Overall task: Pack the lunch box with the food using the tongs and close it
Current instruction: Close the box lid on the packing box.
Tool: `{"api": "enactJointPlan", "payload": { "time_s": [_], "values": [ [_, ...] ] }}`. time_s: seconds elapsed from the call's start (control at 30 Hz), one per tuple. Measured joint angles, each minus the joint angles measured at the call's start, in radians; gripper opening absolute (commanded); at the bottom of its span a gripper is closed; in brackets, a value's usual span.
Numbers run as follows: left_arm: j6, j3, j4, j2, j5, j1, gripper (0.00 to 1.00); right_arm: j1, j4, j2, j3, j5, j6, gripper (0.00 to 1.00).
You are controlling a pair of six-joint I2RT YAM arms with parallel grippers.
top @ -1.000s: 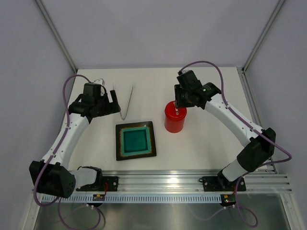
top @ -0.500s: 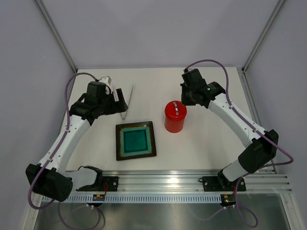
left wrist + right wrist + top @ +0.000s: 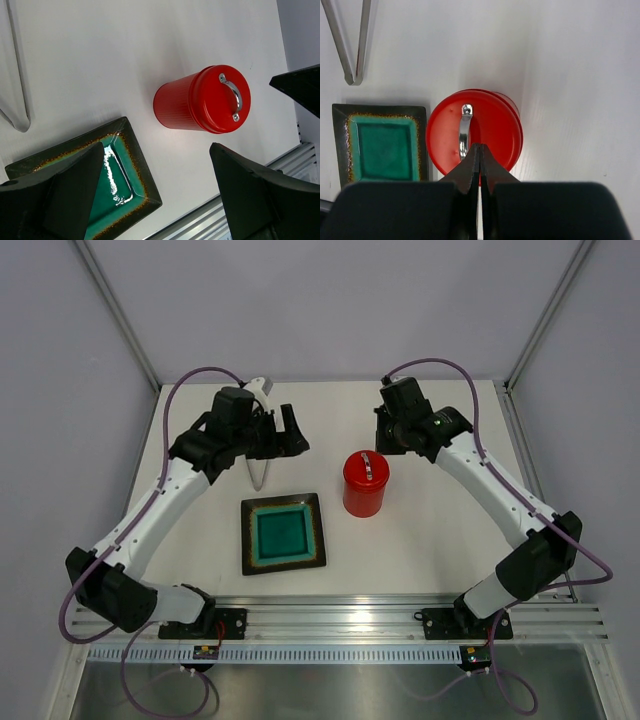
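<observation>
Top external view: fixed high above and behind both arm bases, facing down and forward across the whole counter (image 3: 430,530); distant, wide coverage.

Left wrist view: seated behind the left tool (image 3: 157,148), looking along its fingers onto the counter at close range. The lunch box (image 3: 200,102) lies ahead of the tool, the plate (image 3: 117,185) beside one finger, and the tongs (image 3: 19,107) off at the frame edge.

Right wrist view: seated behind the right tool (image 3: 480,149), facing straight down, close; lunch box just beyond its tips.

All three views share lunch box, plate and the tongs' joined end.
</observation>
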Motion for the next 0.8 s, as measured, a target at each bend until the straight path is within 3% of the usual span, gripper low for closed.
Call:
{"api": "enactJointPlan", "payload": {
  "time_s": [0.2, 0.47, 0.8],
  "values": [
    [-0.016, 0.015, 0.019, 0.037, 0.026, -0.002, 0.9, 0.0, 0.046, 0.026, -0.137, -0.06, 0.009, 0.0],
    [-0.029, 0.015, 0.02, 0.05, 0.039, -0.014, 0.9, -0.003, 0.126, 0.024, -0.165, -0.094, 0.031, 0.0],
    [-0.035, 0.015, 0.026, 0.067, 0.041, -0.037, 0.9, -0.001, 0.008, 0.025, 0.049, -0.09, 0.014, 0.0]
  ]
}}
